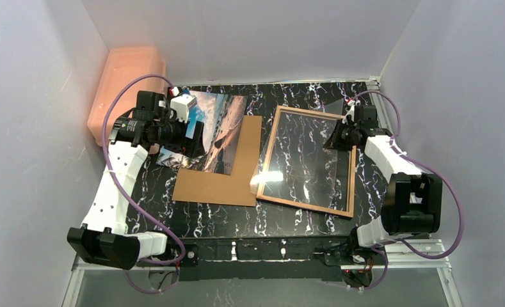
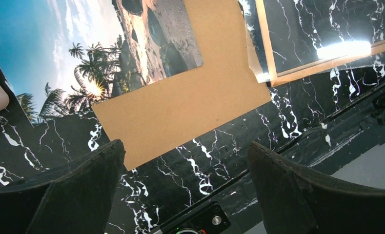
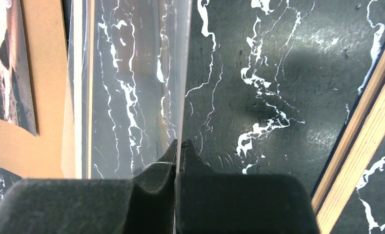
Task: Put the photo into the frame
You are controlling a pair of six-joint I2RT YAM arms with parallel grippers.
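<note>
The right gripper (image 3: 178,148) has its jaws pressed together on the thin edge of the clear pane (image 3: 131,73). In the right wrist view the pane runs upward from the fingertips. Overhead, it appears raised on that side above the frame (image 3: 371,146). The frame lies at centre right of the overhead view, its light wood rim showing.

The left gripper (image 2: 180,180) hangs with its jaws spread wide and nothing between them. In its own view the photo (image 2: 83,53) fills the upper left, lying flat, picture side up. The photo's right part rests on the brown backing board (image 2: 180,102) and the rest on the black marbled table (image 2: 200,165).

The photo looks light, thin and floppy, with a glossy face that could slip or crease. Lying flat, it offers little to pinch. I judge the best hold to be a corner or short edge, probably where the board's step may lift the sheet slightly off the table.

The pane seems stiff, slick and easily scratched. Gripped at one edge only, it may swing or slide.
</note>
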